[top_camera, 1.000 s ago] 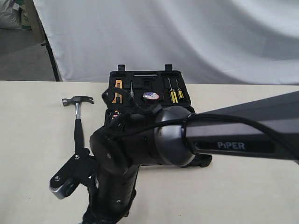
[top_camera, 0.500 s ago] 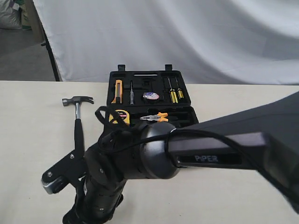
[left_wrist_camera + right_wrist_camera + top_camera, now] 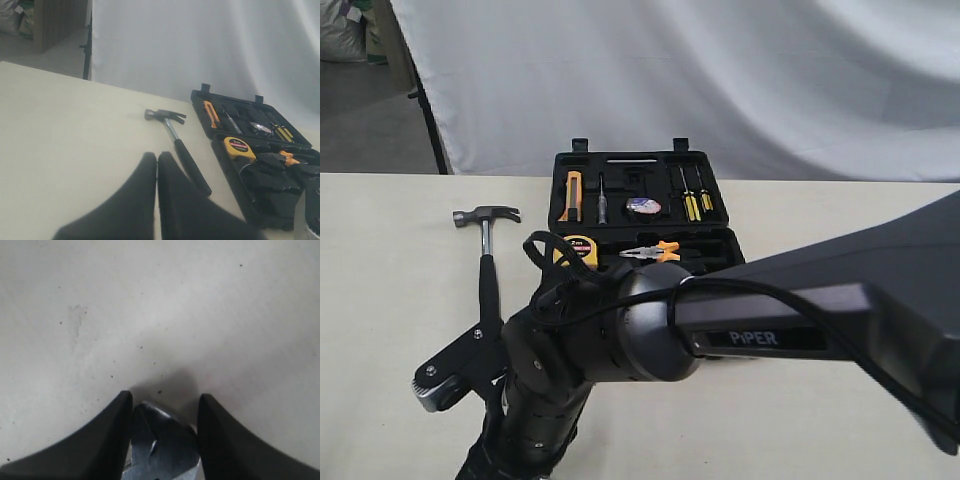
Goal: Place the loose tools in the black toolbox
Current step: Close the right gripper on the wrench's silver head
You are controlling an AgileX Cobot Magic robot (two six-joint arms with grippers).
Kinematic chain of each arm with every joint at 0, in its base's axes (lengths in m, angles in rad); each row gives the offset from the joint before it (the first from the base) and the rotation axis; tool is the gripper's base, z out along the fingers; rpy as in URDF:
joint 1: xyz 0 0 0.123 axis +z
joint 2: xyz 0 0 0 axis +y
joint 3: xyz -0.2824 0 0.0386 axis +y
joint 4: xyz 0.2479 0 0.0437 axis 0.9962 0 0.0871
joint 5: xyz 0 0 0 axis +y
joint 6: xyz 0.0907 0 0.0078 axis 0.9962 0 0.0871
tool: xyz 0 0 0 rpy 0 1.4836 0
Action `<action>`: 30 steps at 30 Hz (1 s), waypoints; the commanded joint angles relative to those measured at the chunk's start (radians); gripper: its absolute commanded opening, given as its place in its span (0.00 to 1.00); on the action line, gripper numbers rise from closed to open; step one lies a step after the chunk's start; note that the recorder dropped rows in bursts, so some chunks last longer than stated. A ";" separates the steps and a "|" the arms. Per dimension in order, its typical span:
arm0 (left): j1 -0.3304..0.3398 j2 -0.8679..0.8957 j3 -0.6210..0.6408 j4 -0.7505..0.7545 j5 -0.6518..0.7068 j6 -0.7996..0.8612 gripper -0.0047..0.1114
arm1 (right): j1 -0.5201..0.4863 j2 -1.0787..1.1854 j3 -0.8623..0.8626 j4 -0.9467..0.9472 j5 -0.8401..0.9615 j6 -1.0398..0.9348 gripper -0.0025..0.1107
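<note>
My right gripper [image 3: 164,399] is shut on the silver head of the adjustable wrench [image 3: 162,440] just above the table. In the exterior view this gripper [image 3: 432,388] hangs at the lower left, near the end of the hammer's handle, with its fingers and the wrench down at the picture's bottom edge. The claw hammer [image 3: 488,262] [image 3: 180,150] lies on the table left of the open black toolbox [image 3: 720,245] [image 3: 199,100]. The small tape roll [image 3: 643,206] [image 3: 260,128] sits in the toolbox's far half. My left gripper [image 3: 157,159] is shut and empty.
A yellow tape measure [image 3: 576,250] [image 3: 239,147] and orange-handled pliers [image 3: 655,251] lie in the toolbox's near half; screwdrivers [image 3: 692,200] and a knife [image 3: 570,195] fill the far half. The right arm's bulk [image 3: 620,330] hides the toolbox's front edge. A white sheet hangs behind the table.
The right arm has swung left and lowered with the wrench, uncovering the toolbox's near half. Over the last half second it hardly moved. The hammer has stayed put.
</note>
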 commanded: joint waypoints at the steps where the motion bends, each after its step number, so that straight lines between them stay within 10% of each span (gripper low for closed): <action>1: 0.025 -0.003 -0.003 0.004 -0.007 -0.005 0.05 | -0.004 -0.001 0.012 -0.004 0.050 0.001 0.10; 6: 0.025 -0.003 -0.003 0.004 -0.007 -0.005 0.05 | -0.004 -0.001 0.012 -0.004 0.047 0.026 0.14; 13: 0.025 -0.003 -0.003 0.004 -0.007 -0.005 0.05 | 0.000 -0.011 -0.025 -0.011 0.128 0.058 0.62; 30: 0.025 -0.003 -0.003 0.004 -0.007 -0.005 0.05 | 0.003 0.087 -0.101 -0.053 0.258 0.058 0.53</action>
